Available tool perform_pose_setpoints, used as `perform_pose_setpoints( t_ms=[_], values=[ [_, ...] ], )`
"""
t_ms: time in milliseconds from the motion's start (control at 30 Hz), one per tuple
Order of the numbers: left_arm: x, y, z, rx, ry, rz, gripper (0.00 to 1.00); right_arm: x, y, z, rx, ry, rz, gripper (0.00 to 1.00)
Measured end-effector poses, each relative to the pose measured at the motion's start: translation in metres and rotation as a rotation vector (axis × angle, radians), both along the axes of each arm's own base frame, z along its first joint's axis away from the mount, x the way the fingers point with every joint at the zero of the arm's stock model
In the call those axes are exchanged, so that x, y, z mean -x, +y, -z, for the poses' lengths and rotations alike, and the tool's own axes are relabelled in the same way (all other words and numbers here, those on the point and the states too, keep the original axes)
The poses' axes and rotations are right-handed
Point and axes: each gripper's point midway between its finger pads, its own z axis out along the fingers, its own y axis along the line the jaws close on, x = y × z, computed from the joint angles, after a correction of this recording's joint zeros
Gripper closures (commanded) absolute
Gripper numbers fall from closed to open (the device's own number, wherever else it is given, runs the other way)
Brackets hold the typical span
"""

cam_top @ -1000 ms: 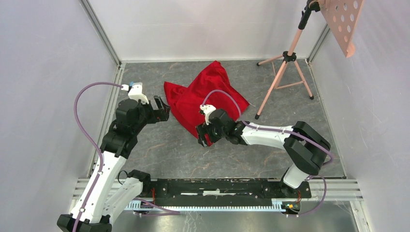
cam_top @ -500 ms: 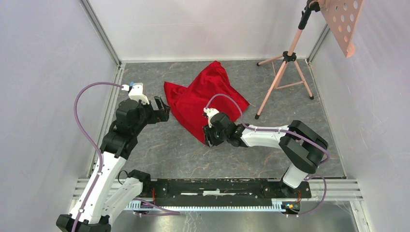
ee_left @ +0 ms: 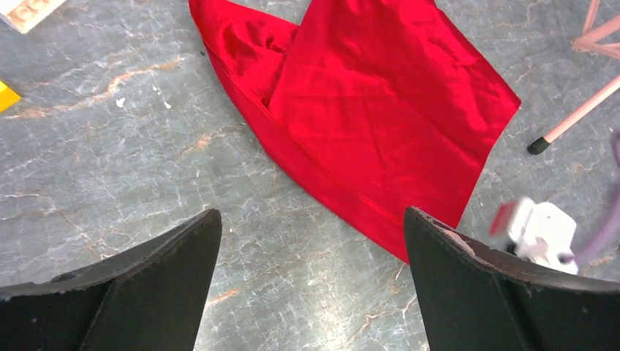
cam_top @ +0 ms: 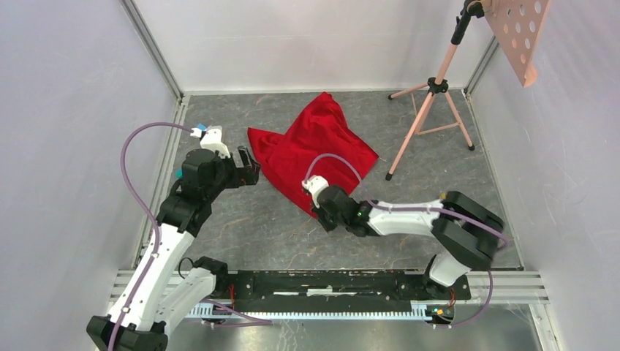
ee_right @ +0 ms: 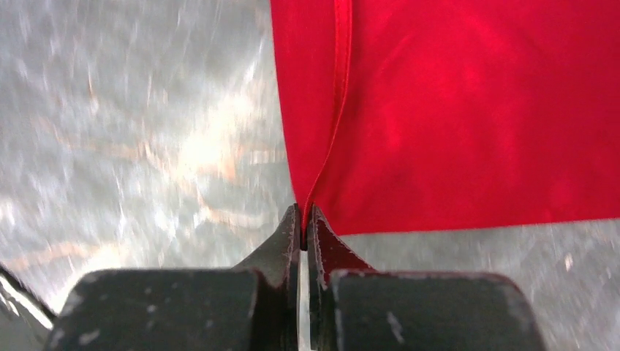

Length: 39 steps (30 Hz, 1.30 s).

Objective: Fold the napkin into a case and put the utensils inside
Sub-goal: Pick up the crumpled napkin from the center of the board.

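Note:
The red napkin (cam_top: 314, 142) lies crumpled and partly doubled over on the grey marbled table, at the middle back. My right gripper (cam_top: 315, 208) is low at its near corner. In the right wrist view the gripper (ee_right: 303, 219) is shut on that corner's hemmed edge, and the napkin (ee_right: 453, 110) stretches away from the tips. My left gripper (cam_top: 250, 167) hovers just left of the napkin and is open. In the left wrist view the gripper (ee_left: 311, 216) holds nothing, with the napkin (ee_left: 380, 110) ahead of it. No case or utensils are in view.
A pink tripod stand (cam_top: 428, 110) stands at the back right, carrying a perforated board (cam_top: 520, 33); one tripod foot (ee_left: 541, 144) rests near the napkin's right corner. A yellow block (ee_left: 6, 95) lies at the far left. White walls enclose the table.
My right gripper has closed on the napkin's near corner and drawn slightly toward the front. The left arm has edged a little toward the napkin, still open.

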Motion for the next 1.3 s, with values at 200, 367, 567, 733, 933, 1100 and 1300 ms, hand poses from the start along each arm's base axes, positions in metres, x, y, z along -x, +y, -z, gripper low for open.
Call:
perform_pose_setpoints(
  t_ms=[200, 367, 567, 733, 933, 1100, 1300],
  values=[
    [-0.002, -0.008, 0.024, 0.088, 0.126, -0.045, 0.00, 0.049, -0.063, 0.010, 0.072, -0.102, -0.094, 1.00],
    [0.008, -0.006, 0.083, 0.219, 0.361, -0.244, 0.09, 0.056, -0.109, 0.006, 0.071, -0.172, -0.005, 1.00],
    [0.022, -0.004, 0.166, 0.299, 0.620, -0.477, 0.25, 0.040, -0.141, -0.013, 0.080, -0.284, 0.135, 1.00],
    [0.006, -0.004, 0.195, 0.355, 0.666, -0.575, 0.19, 0.034, -0.146, -0.022, 0.070, -0.323, 0.145, 1.00],
    [-0.033, 0.000, 0.193, 0.388, 0.600, -0.615, 0.22, 0.031, -0.143, -0.035, 0.044, -0.369, 0.119, 1.00],
    [-0.065, 0.012, 0.203, 0.423, 0.580, -0.670, 0.35, 0.032, -0.142, -0.044, -0.009, -0.398, 0.110, 1.00],
    [-0.103, 0.003, 0.210, 0.462, 0.574, -0.647, 0.78, 0.031, -0.143, -0.041, 0.009, -0.398, 0.104, 1.00]
  ],
)
